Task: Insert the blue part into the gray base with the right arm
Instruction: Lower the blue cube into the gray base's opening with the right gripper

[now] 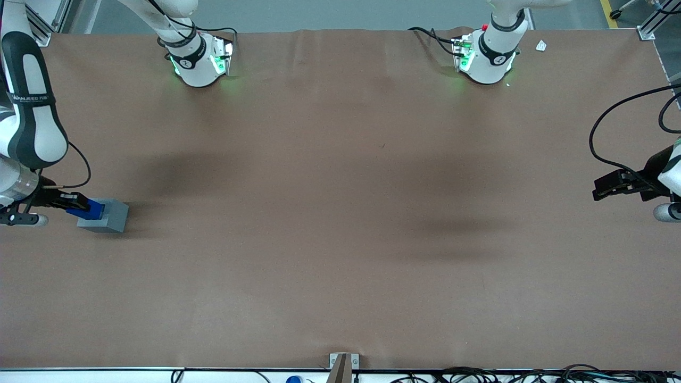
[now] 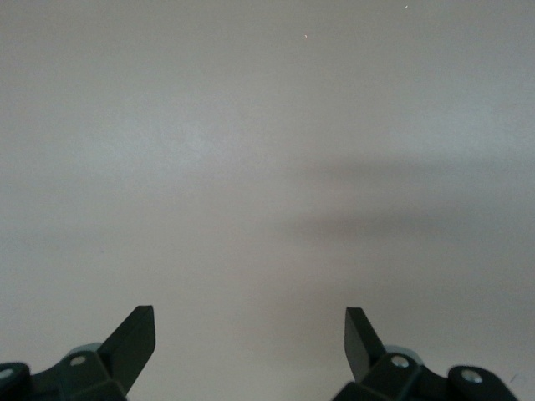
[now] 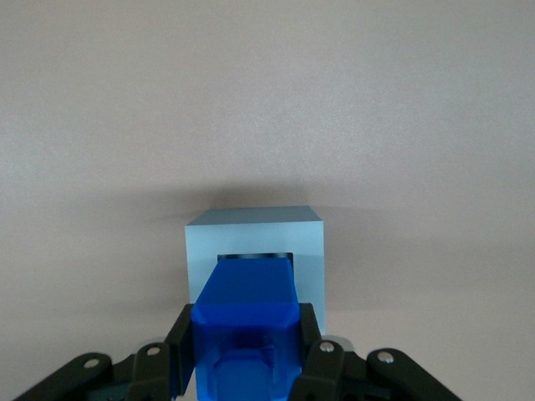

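Observation:
The gray base point(image 1: 106, 215) rests on the brown table at the working arm's end. In the right wrist view the gray base point(image 3: 255, 234) shows its square recess, and the blue part point(image 3: 248, 305) reaches down into that opening. My right gripper point(image 1: 80, 205) is shut on the blue part point(image 1: 90, 209), its black fingers point(image 3: 178, 338) pressed against both of the part's sides. The gripper point(image 3: 245, 342) sits directly above the base. How deep the part's end goes into the recess is hidden.
The two arm pedestals point(image 1: 199, 61) point(image 1: 487, 56) stand along the table's edge farthest from the front camera. A small metal bracket point(image 1: 343, 364) sits at the nearest edge. The brown table point(image 1: 340, 213) spreads wide toward the parked arm's end.

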You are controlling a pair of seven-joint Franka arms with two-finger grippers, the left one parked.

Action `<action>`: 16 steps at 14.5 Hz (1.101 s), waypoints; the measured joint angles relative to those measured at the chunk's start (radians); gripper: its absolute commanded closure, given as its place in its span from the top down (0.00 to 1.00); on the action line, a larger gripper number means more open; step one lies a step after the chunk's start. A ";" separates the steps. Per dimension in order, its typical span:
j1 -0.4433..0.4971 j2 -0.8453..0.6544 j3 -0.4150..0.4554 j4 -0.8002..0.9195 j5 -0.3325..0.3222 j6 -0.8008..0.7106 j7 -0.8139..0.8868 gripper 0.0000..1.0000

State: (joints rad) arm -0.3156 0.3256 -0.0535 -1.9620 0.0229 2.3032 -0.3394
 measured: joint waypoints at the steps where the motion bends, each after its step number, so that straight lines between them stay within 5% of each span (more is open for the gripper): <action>1: 0.000 0.000 0.000 0.000 0.000 0.001 0.000 0.06; 16: 0.000 0.014 0.000 -0.008 0.002 0.015 0.000 0.06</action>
State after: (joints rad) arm -0.3157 0.3401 -0.0534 -1.9703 0.0253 2.3183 -0.3393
